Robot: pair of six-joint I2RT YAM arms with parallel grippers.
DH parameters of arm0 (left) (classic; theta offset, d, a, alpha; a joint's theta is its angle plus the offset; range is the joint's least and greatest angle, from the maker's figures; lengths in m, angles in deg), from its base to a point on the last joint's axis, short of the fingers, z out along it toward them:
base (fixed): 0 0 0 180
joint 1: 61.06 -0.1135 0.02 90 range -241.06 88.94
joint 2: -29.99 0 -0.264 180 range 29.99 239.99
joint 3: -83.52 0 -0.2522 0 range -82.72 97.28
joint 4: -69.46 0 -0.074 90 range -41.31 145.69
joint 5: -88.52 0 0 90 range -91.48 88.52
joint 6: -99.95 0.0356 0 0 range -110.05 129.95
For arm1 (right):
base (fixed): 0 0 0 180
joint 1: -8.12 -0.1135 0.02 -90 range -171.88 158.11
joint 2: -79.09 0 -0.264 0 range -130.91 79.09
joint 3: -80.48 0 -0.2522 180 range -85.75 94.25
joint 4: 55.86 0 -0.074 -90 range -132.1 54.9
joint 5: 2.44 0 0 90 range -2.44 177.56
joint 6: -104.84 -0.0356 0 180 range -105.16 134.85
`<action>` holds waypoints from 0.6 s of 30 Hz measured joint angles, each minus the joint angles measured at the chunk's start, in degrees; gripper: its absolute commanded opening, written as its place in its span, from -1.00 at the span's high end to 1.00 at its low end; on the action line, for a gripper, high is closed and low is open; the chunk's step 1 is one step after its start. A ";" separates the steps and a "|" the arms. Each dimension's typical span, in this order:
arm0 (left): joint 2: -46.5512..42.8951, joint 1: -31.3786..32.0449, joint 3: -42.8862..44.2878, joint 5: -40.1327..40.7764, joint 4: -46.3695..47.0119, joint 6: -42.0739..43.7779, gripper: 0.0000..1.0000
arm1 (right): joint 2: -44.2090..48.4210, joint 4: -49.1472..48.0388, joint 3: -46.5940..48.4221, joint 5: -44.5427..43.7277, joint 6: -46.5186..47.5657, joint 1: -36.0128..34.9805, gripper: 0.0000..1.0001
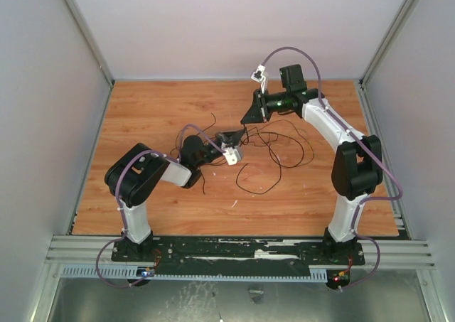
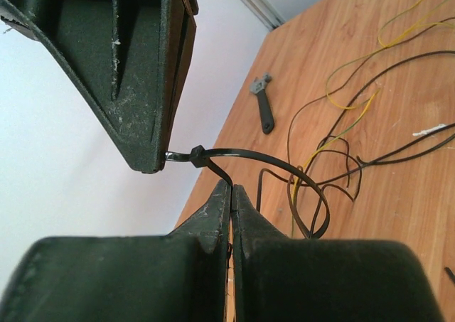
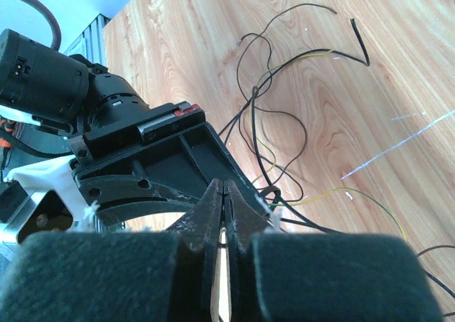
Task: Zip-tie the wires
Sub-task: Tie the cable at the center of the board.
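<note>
Leftmost, the left gripper [image 2: 231,192] has its 2 fingers pressed together on the zip tie [image 2: 238,152], just below its head. Next, the right gripper [image 3: 224,190], fingers closed, pinches the strip's tail tip. Rightward, the strip's loop encloses some strands of the wires [image 2: 359,167], which sprawl over the wooden table [image 2: 398,215].
</note>
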 measured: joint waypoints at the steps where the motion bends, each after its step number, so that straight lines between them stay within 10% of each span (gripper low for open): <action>1: -0.02 0.00 0.00 0.02 0.28 0.13 1.00 | 0.00 0.15 0.31 0.02 -0.20 0.00 1.00; 18: -0.02 -0.02 -0.07 1.46 2.73 -2.97 1.00 | 0.00 -0.07 1.53 0.04 -2.97 0.00 1.00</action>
